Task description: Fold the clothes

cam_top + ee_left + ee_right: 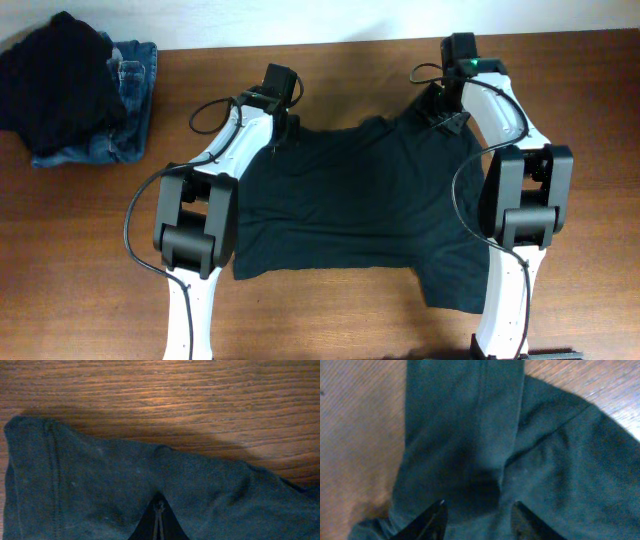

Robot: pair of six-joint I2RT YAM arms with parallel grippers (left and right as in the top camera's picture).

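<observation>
T-shirt [350,200] lies spread on the counter [340,320], long axis side to side, far edge right at both hands. Left hand [159,520] is clamped on that edge. Right hand [480,520] has its fingers apart with cloth loose between them, so the left one probably leads.

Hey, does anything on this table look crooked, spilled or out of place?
Nothing spilled or damaged. The shirt lies askew, though: its near right sleeve juts out from the shirt's side, and its far edge bunches up by the right gripper.
</observation>
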